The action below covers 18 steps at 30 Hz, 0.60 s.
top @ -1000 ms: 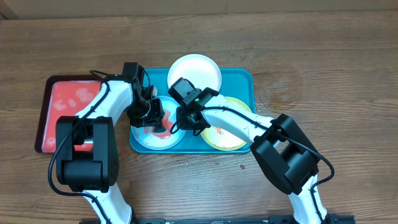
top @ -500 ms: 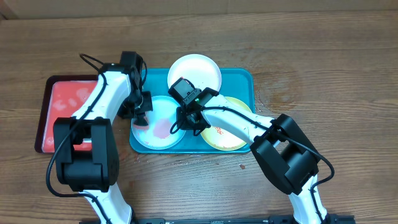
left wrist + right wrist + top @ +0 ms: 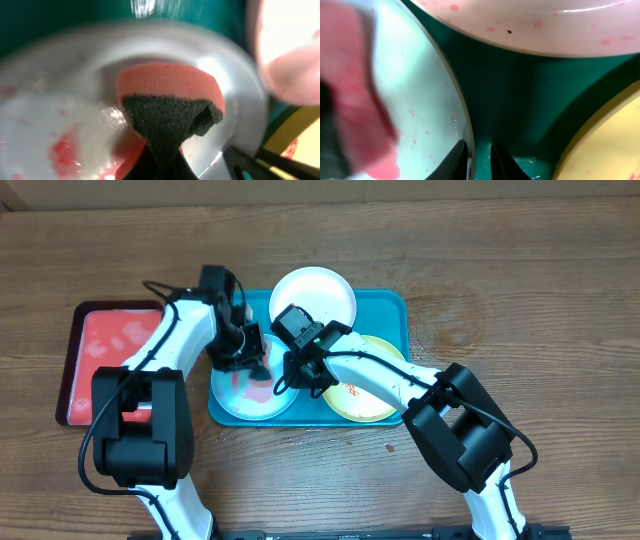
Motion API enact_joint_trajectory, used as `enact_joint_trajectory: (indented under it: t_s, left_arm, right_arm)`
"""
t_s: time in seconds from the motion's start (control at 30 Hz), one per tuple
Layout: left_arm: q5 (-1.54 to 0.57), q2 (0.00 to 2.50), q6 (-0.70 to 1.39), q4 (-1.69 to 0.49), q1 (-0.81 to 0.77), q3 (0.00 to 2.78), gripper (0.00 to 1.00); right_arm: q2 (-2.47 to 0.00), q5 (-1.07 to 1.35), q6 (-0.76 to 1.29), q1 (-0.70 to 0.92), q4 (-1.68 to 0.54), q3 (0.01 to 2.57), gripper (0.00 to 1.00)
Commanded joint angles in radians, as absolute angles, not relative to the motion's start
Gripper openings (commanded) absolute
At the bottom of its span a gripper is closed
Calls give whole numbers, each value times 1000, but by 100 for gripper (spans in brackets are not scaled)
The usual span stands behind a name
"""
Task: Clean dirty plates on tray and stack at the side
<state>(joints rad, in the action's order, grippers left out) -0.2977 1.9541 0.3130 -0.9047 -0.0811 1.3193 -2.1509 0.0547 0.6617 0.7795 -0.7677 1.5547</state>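
The teal tray (image 3: 385, 308) holds three plates. The white plate (image 3: 325, 292) is at the back, the yellow-green plate (image 3: 368, 402) with red smears at the right, the pale blue plate (image 3: 245, 398) with a red smear at the left. My left gripper (image 3: 247, 358) is shut on a pink and dark sponge (image 3: 167, 107) pressed on the pale blue plate (image 3: 65, 115). My right gripper (image 3: 479, 155) is part open over that plate's right rim (image 3: 455, 95), one finger inside and one outside. The white plate (image 3: 545, 25) carries pink specks.
A smaller red tray (image 3: 105, 350) with a dark rim and pale smears lies left of the teal tray on the wooden table (image 3: 520, 300). A small dark speck (image 3: 389, 447) lies on the table in front of the teal tray.
My left gripper swept the sponge left to the plate's edge, then back right onto the pale blue plate's upper middle. The red smear has thinned. My right gripper stayed on the rim.
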Motion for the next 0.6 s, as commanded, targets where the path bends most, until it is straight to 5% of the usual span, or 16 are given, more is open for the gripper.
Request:
enact_joint_trajectory:
  t_s: [0.0,0.3,0.57]
  left_arm:
    - [-301,1958,337,-905,-84,1272,4]
    - [168,1958,338,-981,-77,1266,4]
    - [289,1956,338,-1003,-77,1335,4]
  right_arm:
    - [-2156,46,666,775,-765,1543,17]
    - [-2156,46,666,753,-784,1543,11]
    - [-2156,46,665,751,-789,1543,11]
